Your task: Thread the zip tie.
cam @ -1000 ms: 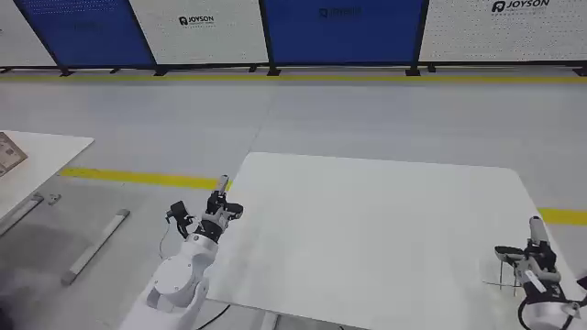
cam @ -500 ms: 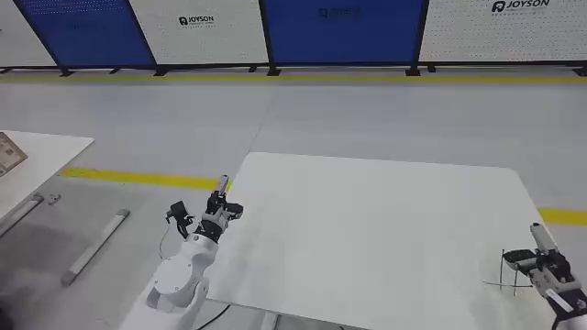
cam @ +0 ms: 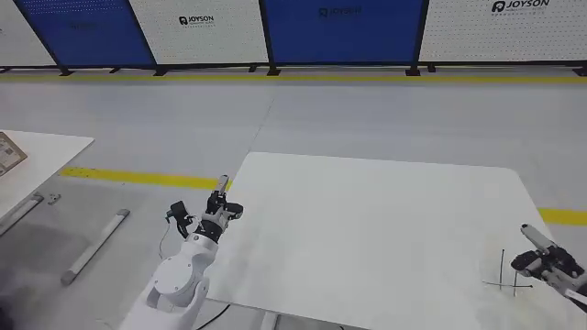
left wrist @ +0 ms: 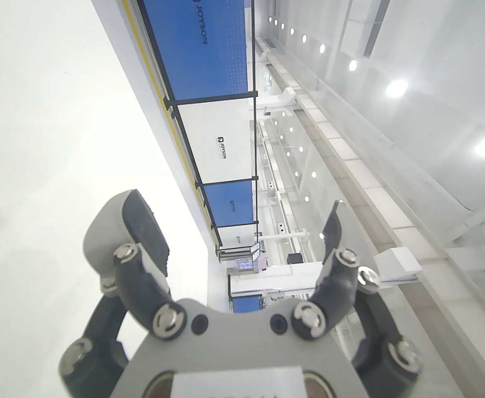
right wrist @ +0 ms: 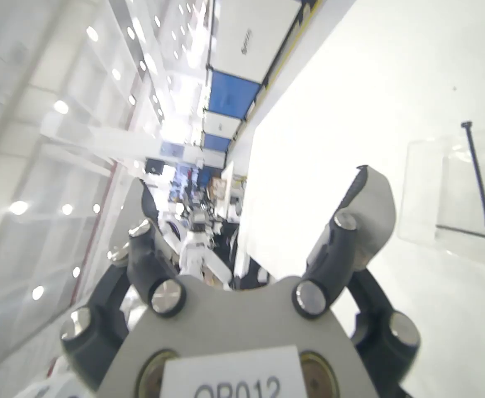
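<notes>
The thin black plastic zip tie (right wrist: 478, 184) is seen lying flat on a clear plastic sheet (right wrist: 429, 184) near the front right corner of the white rectangular worktop (cam: 367, 229). It is crossed near its tail by a second thin dark strip (right wrist: 462, 229). It is judged light, springy and slippery, apt to skid when pinched flat, and is best taken mid-strap, leaving head and tip free. The right pincer (right wrist: 254, 184) is held just beside it, fingers apart and empty. The left pincer (left wrist: 238, 213), likewise spread and empty, is kept at the worktop's left edge. Since a second ago the right arm has been drawn outward, uncovering the tie; the left has not moved.
</notes>
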